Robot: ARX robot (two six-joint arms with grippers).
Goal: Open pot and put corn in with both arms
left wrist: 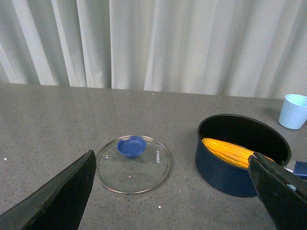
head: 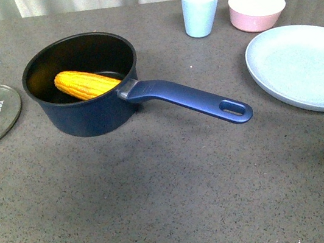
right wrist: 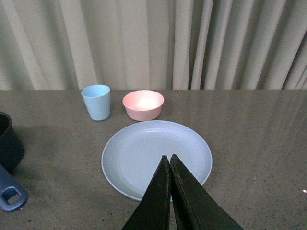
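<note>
On the speckled grey worktop (head: 173, 193), the dark navy-blue saucepan (head: 87, 118) stands uncovered with the yellow-orange corn cob (head: 85, 84) lying slantwise inside it, while the glass lid with its blue knob (left wrist: 133, 163) lies flat just beside the pan, apparently set aside to free the opening. The left gripper (left wrist: 172, 191) hangs above the lid with fingers spread wide and empty; the right gripper (right wrist: 170, 165) hangs over the pale blue round plate (right wrist: 144, 143) with fingers pressed together on nothing, so both task steps appear done.

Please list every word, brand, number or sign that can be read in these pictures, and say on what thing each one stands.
"KONKA": small print on the glass lid, near its rim; the letters are tiny, so this reading is not certain.
No other text shows on the pot, cup, bowl or plate.
</note>
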